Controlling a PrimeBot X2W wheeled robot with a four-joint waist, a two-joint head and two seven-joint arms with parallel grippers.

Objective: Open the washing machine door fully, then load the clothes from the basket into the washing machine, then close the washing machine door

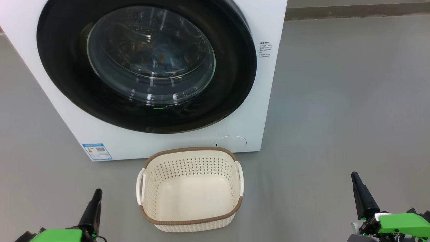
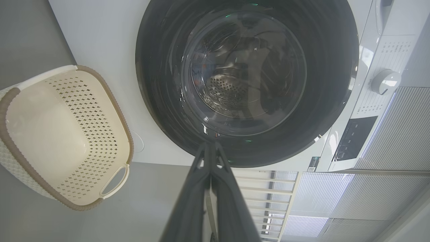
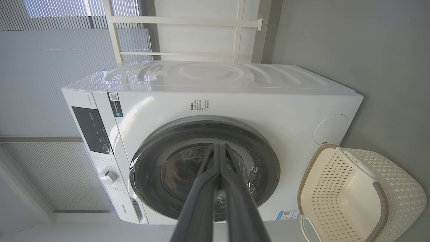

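The washing machine door looks shut, with the clothes behind its glass and the basket sitting empty. I reckon it's stiff and slick, so push on the black rim, not the glass. Your left end effector and right end effector are both pinched closed on nothing, low and well short of it.

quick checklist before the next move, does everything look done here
1. Door shut flush against the machine: ok
2. Door latched: cannot tell
3. Clothes inside, seen through the door: ok
4. Basket empty: ok
5. Left gripper shut, holding nothing, apart from door and basket: ok
6. Right gripper shut, holding nothing, apart from door and basket: ok
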